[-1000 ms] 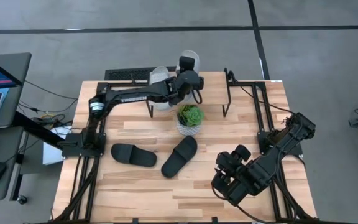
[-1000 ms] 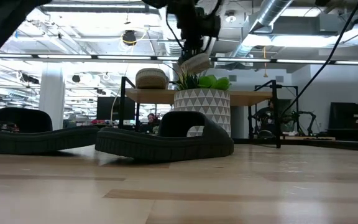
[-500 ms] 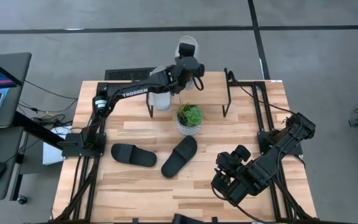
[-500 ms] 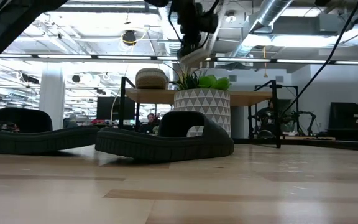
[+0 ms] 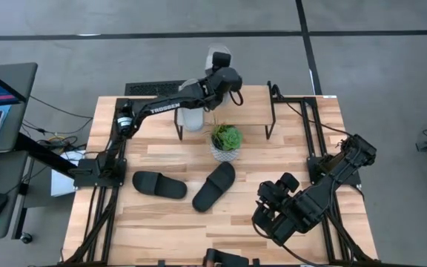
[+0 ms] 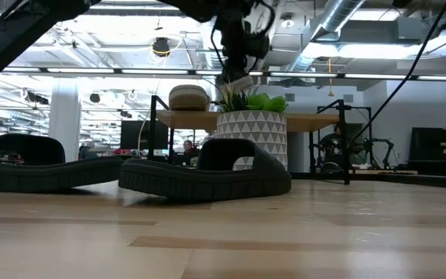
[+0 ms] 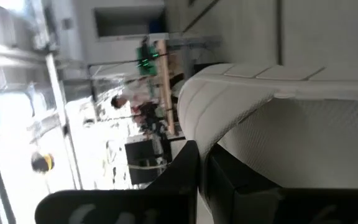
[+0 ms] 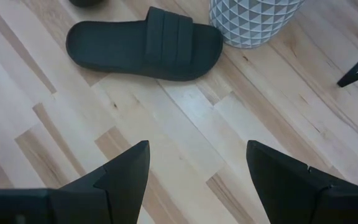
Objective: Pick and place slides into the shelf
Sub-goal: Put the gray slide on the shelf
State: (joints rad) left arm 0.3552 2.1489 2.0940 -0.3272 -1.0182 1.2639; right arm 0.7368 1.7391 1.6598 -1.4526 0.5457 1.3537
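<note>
The light grey open-toe slide with a wide strap (image 5: 217, 56), clamped in the left pincer (image 5: 223, 74), has been carried farther toward the far edge over the last second. A second ago it hung just above the wood top of the shelf; now most of it pokes out past the far rim of the small low shelf with its light wood plank top and thin black metal legs (image 5: 254, 99). In the left wrist view its pale sole and strap (image 7: 278, 112) fill the right part of the frame against the dark fingers (image 7: 185, 180) shut on it. This looks like repositioning before the set-down, so this slide is not yet placed.

The other light grey slide (image 5: 191, 119) already lies on the shelf top, partly under the left arm. Two black slides remain on the light wood tabletop (image 5: 161, 230): one (image 5: 159, 185) nearer the left arm's base, the other (image 5: 214, 186) just in front of the small green plant in a white patterned pot (image 5: 226, 142).

By count: four slides, two grey and two black; one shelf; one potted plant; two arms. One slide is placed, one is in hand, two are untouched.

The right pincer (image 8: 197, 165) waits with jaws wide above the near right of the tabletop, holding nothing.
</note>
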